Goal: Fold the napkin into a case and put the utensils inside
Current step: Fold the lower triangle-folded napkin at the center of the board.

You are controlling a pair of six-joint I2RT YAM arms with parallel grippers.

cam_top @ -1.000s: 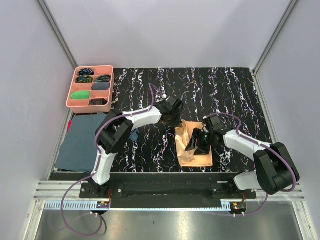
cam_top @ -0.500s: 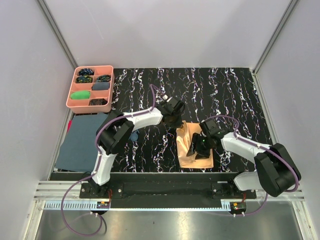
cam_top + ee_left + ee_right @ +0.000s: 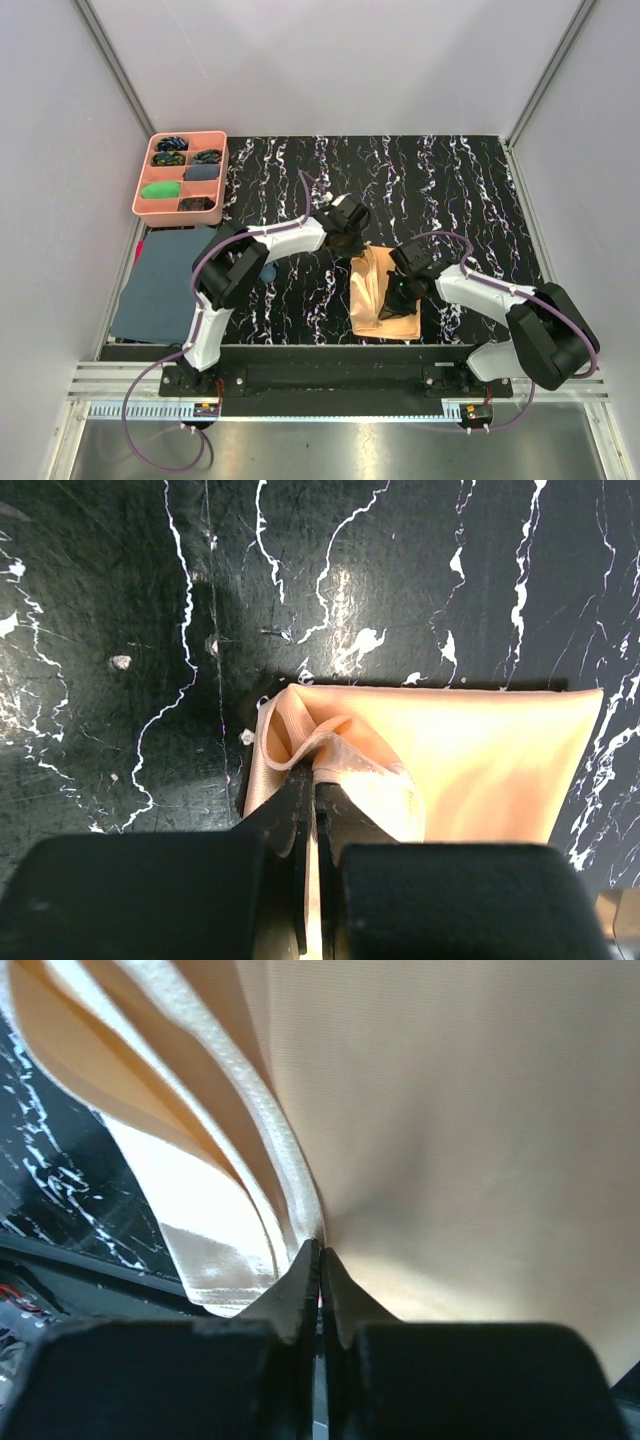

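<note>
The napkin [image 3: 368, 300] lies as a folded, layered peach-orange packet on the black marbled table [image 3: 460, 190], in the near middle between the two arms, longer from far to near than across. The left wrist view shows its far corner [image 3: 480, 750] bunched into a raised pucker while the rest spreads flat to the right. The left gripper [image 3: 350, 240] reaches to that far left corner, and its jaws [image 3: 310, 780] are closed tight on the puckered fold, with only a thin slit between them. The right gripper [image 3: 400, 297] sits over the packet's right half; in its own view the fingers [image 3: 318, 1250] are pressed together on a seam where several fabric layers [image 3: 450, 1110] fan out to the left. Well apart, at the table's far left corner, stands a pink compartment tray [image 3: 190, 135], and nearer on that side lies a dark blue-grey cloth [image 3: 160, 285].
</note>
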